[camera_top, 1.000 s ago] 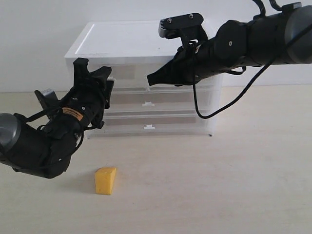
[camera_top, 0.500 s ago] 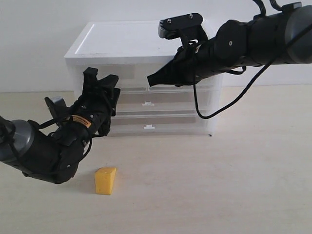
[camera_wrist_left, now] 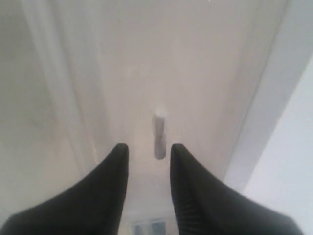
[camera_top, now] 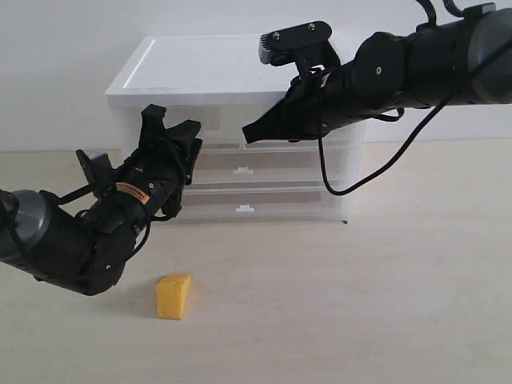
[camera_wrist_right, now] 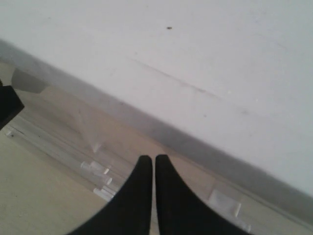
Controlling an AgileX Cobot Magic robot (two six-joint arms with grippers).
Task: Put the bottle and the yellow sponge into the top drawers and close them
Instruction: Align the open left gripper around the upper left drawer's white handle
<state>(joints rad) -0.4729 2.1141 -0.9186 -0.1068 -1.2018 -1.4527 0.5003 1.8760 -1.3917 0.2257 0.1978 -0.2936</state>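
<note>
**Grippers at the Cabinet Front, Sponge on the Bench**

The left gripper (camera_top: 172, 128), jaws apart, faced the cabinet (camera_top: 216, 68) at the top drawer (camera_top: 220, 128) on its own side, with a small white tab handle (camera_wrist_left: 159, 134) just beyond its fingertips and unclamped; the right gripper (camera_top: 246, 130), jaws pressed together on nothing, pointed at the cabinet's top row near the middle; the yellow sponge (camera_top: 174, 296) lay on the bench (camera_top: 360, 304) in front of the cabinet, apart from both grippers.
</note>
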